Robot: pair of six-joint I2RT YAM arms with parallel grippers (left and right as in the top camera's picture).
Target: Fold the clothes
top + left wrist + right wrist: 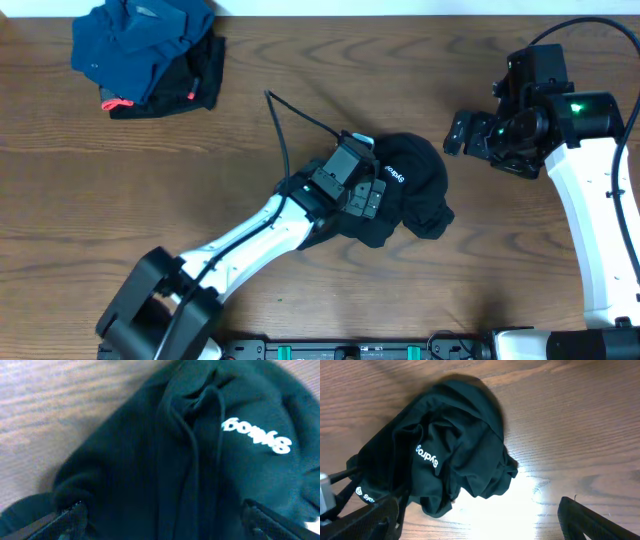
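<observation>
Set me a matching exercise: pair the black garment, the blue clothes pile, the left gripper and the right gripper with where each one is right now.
Things:
1. black garment
2. blue clothes pile
3. left gripper
4. right gripper

Places:
A. far left corner of the table
B. crumpled in the middle of the table, white lettering showing
C. open, off to the right of the crumpled garment, apart from it
D. open, right over the crumpled garment

Pairs: 1-B, 2-A, 3-D, 4-C
</observation>
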